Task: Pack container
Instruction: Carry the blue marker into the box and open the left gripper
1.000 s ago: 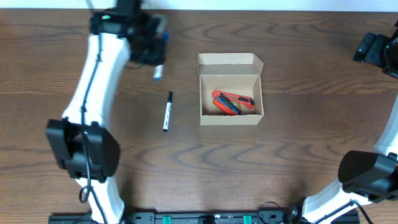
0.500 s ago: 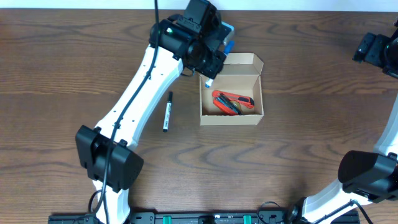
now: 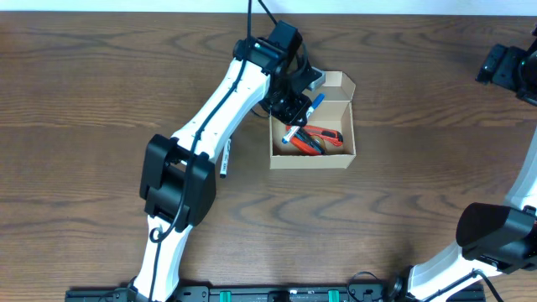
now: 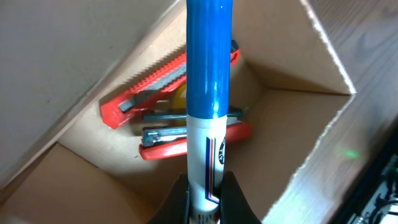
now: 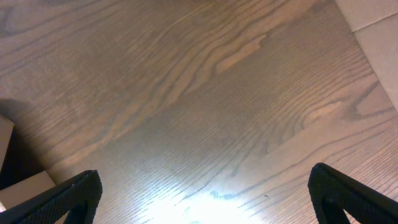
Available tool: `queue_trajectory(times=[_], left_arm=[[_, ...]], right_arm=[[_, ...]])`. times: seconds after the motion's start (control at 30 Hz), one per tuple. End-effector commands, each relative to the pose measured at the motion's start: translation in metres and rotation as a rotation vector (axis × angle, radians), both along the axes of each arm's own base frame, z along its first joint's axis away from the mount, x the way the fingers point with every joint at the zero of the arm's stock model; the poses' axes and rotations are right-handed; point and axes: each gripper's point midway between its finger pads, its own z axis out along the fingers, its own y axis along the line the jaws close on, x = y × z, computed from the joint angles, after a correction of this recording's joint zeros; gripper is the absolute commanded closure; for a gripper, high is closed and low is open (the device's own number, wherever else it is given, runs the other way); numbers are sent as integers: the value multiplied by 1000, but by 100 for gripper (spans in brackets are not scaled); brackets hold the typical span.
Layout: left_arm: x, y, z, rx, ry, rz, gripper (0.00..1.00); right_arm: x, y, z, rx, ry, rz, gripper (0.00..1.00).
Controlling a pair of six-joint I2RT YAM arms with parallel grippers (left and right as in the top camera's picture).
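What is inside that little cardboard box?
A red snap-off cutter and a second red-handled tool with grey metal parts lie in the cardboard box. The blue-capped marker in the left hand hangs over them, hiding their middles and most of something yellow.

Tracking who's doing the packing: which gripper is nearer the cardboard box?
Left. The left gripper hangs over the open box, shut on a blue-capped marker. The right gripper is open, far off to the box's right.

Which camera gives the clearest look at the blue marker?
The left wrist view: the marker fills the frame, blue cap, white barrel, pinched in the left gripper above the container. Overhead shows only a small blue sliver beside the arm. The right wrist view shows none of it.
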Motion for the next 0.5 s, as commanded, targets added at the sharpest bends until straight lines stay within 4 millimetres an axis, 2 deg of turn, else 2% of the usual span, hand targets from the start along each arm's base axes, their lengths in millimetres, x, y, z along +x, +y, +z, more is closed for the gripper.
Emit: queue_trajectory(times=[0.0,0.13,0.47], left_arm=[[4,3,1,0,-25,-25,94],[3,2,0,-5,-20,-33,94],[-3,-4,-24,-3,49,-43,94]], right_arm=[[-1,-2,-4,7,8,-18,1],[-1,-2,-4,7,8,-19,1],[-1,-2,-4,7,8,-19,1]])
